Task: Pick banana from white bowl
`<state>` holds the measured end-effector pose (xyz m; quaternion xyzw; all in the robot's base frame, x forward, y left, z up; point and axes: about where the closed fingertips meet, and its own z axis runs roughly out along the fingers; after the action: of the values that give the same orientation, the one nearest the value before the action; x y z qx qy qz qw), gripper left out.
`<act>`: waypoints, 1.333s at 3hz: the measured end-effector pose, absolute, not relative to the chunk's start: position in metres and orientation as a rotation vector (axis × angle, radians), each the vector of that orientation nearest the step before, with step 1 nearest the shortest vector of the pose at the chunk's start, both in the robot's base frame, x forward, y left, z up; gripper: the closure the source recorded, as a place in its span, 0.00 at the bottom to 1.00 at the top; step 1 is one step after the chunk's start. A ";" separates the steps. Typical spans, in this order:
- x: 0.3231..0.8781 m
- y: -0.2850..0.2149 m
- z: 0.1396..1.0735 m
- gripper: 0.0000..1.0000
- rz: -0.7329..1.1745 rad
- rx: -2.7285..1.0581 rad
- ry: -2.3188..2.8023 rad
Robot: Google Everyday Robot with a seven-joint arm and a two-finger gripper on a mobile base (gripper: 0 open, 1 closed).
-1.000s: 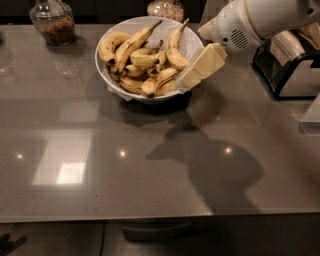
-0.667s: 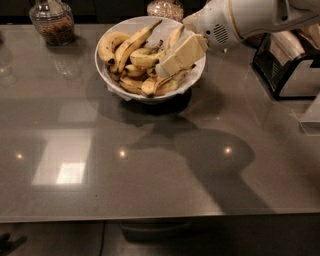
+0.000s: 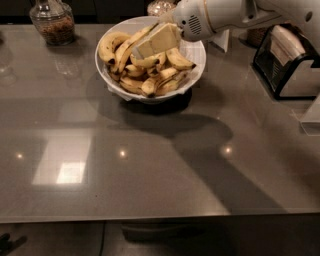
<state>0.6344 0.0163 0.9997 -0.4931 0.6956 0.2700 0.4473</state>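
Note:
The wide white bowl (image 3: 196, 54) stands at the back middle of the grey table and is heaped with several yellow bananas (image 3: 150, 75). My gripper (image 3: 150, 44) reaches in from the upper right on a white arm. It hangs over the middle of the bowl, its cream-coloured fingers (image 3: 160, 40) pointing left and down, right above the top bananas. Some bananas under the fingers are hidden.
A glass jar (image 3: 52, 22) with brown contents stands at the back left. Another jar (image 3: 161, 7) shows behind the bowl. A black and white napkin holder (image 3: 290, 62) stands at the right. The table's front edge (image 3: 160, 217) runs along the bottom.
My gripper has moved left, from the bowl's right rim to over the middle of the bananas.

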 end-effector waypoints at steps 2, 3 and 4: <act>0.654 0.031 0.970 0.28 0.699 -1.220 1.839; 0.659 0.031 0.953 0.30 0.684 -1.218 1.912; 0.661 0.029 0.939 0.37 0.673 -1.206 1.970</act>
<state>0.6614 0.0287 0.9388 -0.4676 0.7641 0.2610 0.3598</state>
